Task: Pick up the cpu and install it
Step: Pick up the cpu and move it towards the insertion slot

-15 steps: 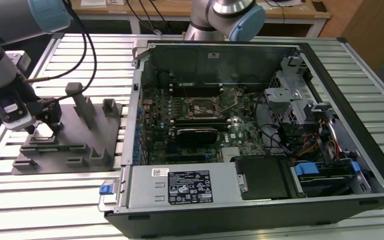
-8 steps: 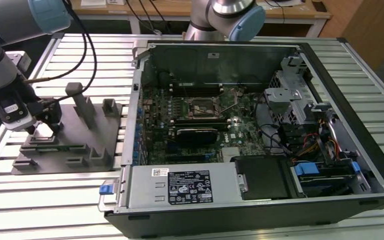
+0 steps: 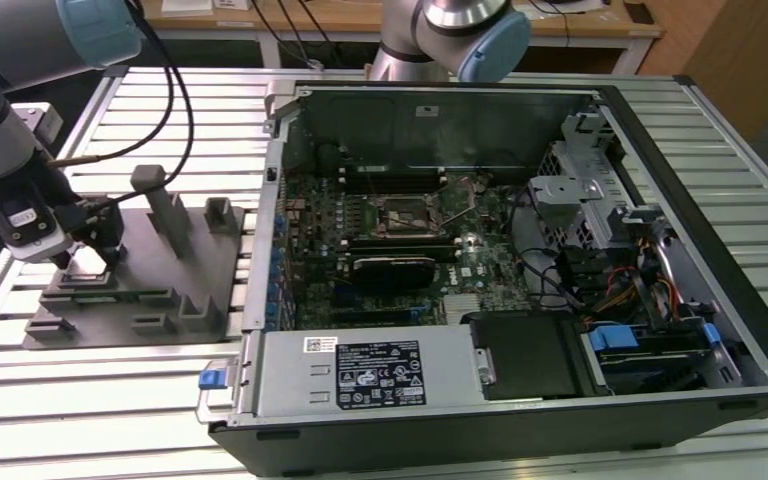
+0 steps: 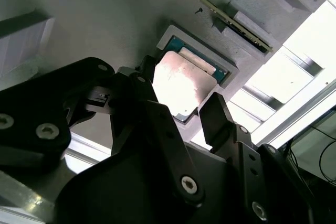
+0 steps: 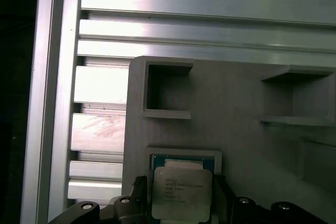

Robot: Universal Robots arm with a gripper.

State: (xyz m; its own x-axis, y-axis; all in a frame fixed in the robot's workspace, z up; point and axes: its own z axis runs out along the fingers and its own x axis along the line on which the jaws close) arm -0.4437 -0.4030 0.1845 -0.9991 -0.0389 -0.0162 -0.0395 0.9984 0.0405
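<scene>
The pincer (image 4: pixel 179 88) is part open around two opposite edges of the cpu (image 5: pixel 181 190), which is sitting in its pocket in the grey tray (image 3: pixel 117 312) by the worktop (image 3: pixel 157 110) edge, exterior view's left. Probably light, stiff and delicate underneath, so edges only.

Tray posts (image 3: pixel 171 205) close beside end effector (image 3: pixel 88 262) straddling cpu (image 5: pixel 181 192), open air above

A grey tray (image 3: pixel 137 262) with upright posts lies on the slatted metal surface (image 3: pixel 117 400). Just beside it, toward the exterior view's right, an open computer case (image 3: pixel 491 435) lies on its side, showing a motherboard (image 3: pixel 478 265), a silver power supply (image 3: pixel 357 375) and bundled cables (image 3: pixel 611 290). A wooden desk (image 3: pixel 357 18) stands behind.
</scene>
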